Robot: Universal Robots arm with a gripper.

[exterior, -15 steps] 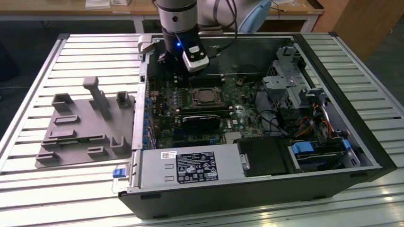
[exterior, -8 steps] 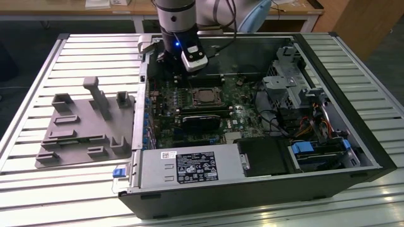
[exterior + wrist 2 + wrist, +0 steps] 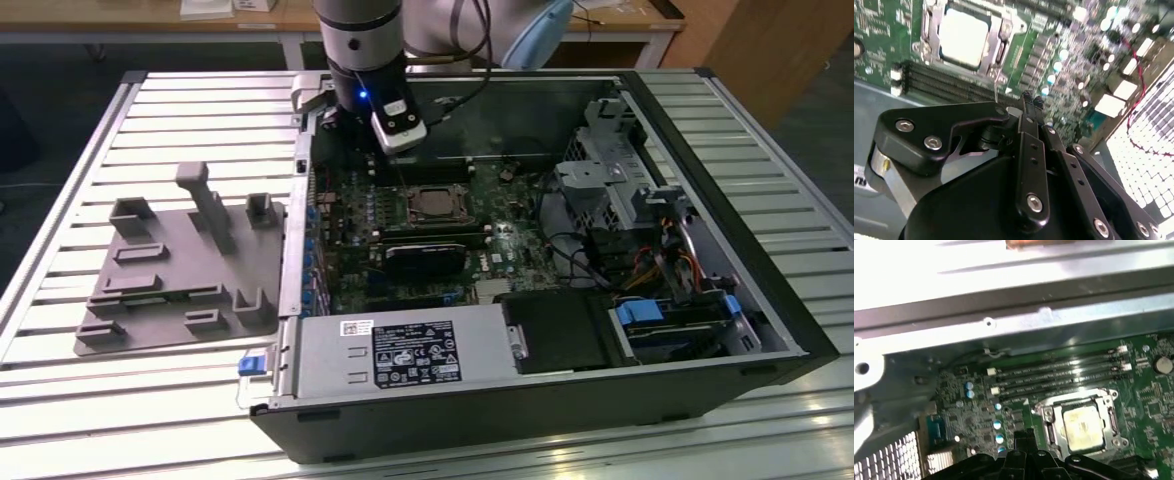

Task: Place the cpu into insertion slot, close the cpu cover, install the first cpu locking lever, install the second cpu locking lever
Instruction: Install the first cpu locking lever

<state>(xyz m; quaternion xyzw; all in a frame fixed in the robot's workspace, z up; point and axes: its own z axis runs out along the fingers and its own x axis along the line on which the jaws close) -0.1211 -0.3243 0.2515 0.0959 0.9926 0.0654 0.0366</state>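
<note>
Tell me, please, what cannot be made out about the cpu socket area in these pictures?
- The insertion slot: covered by the cpu and the cpu cover in both wrist views.
- The locking levers' state: too small in the exterior view.
- The cpu's top surface: washed out by glare in the second wrist view.

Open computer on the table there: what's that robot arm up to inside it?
A robot arm is reaching into the open computer case. Its claw hangs shut just above the green board, beside the silver chip. The chip already sits in place with a thin metal frame lying flat around it. The claw seems to grip nothing.
</note>
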